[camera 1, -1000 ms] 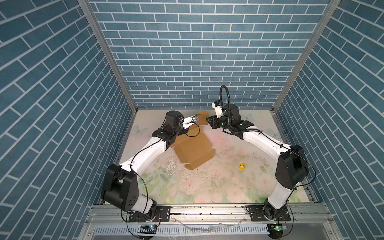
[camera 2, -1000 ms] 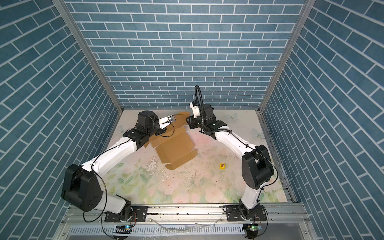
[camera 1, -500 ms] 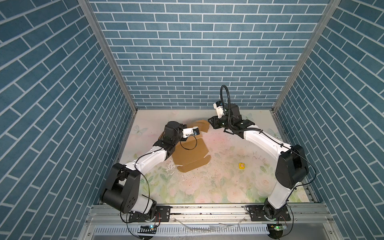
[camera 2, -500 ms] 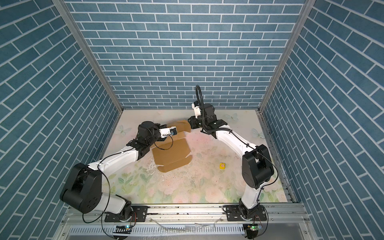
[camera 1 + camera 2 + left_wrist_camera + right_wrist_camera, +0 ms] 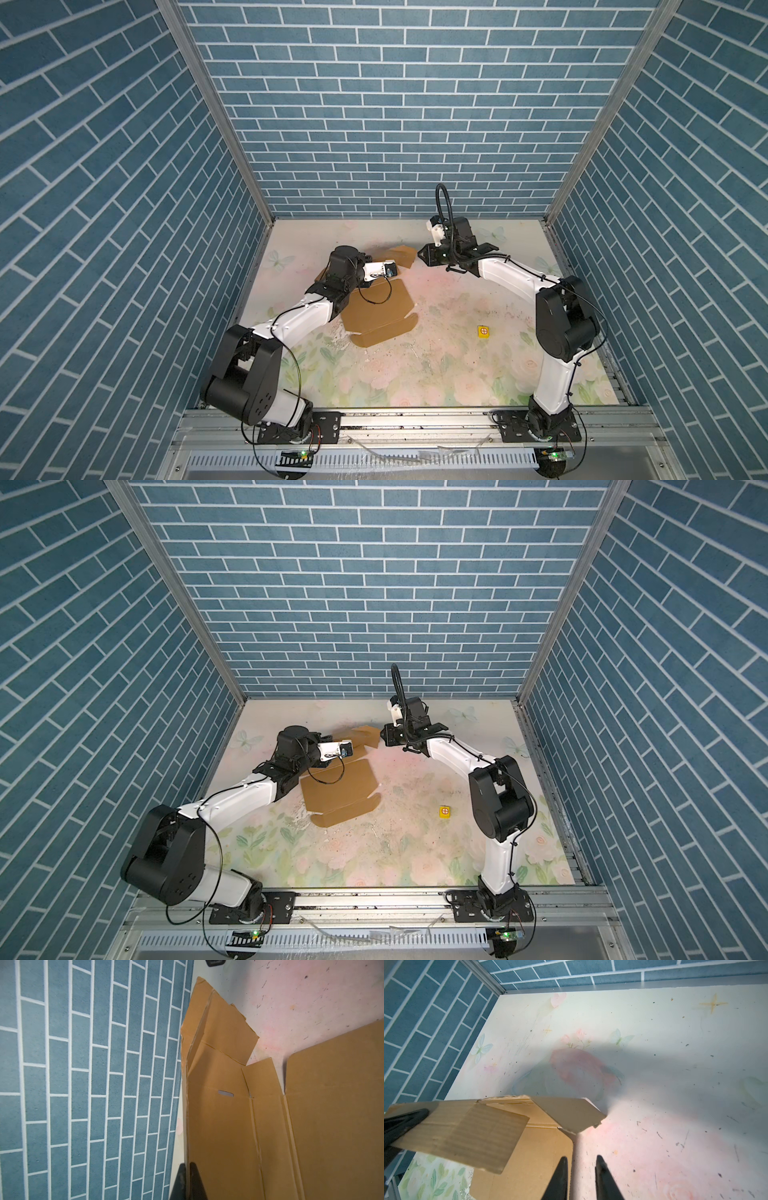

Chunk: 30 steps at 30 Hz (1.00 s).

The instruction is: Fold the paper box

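paper box shifted, left gripper pinching its edge

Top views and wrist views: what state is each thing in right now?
Plain brown cardboard die-cut paper box: unassembled, main panel flat on the table, far flaps raised.
Left gripper: fingers shut on a raised flap's edge.
Right gripper: fingers apart, empty, just right of a raised flap, not clamped.
Small yellow cube with red crossed circle: resting on the table, untouched.
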Each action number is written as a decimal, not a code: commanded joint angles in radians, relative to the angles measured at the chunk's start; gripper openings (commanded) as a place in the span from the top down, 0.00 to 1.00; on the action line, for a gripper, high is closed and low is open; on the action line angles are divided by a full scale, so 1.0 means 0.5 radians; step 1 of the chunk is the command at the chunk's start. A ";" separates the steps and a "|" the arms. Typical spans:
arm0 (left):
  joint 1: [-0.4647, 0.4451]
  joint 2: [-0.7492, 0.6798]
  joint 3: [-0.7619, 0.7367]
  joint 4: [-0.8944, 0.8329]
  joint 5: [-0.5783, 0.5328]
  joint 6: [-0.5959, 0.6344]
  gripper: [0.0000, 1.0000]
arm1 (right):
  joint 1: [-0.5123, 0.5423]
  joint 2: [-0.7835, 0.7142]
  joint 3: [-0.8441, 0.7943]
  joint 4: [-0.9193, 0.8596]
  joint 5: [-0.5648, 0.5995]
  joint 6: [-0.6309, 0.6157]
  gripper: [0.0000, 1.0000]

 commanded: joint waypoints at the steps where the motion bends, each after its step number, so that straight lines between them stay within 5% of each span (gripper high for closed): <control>1: 0.021 0.056 0.020 -0.118 0.024 0.015 1.00 | -0.071 0.055 0.178 -0.007 -0.050 0.039 0.75; 7: 0.031 0.114 0.084 -0.126 -0.010 -0.054 1.00 | -0.016 0.160 0.578 -0.237 -0.141 0.004 0.77; 14: 0.037 0.142 0.087 -0.111 -0.026 -0.083 1.00 | 0.100 0.196 0.542 -0.065 -0.252 0.126 0.88; 30: 0.040 0.169 0.082 -0.071 -0.016 -0.106 1.00 | 0.218 0.388 0.452 0.104 -0.385 0.286 0.91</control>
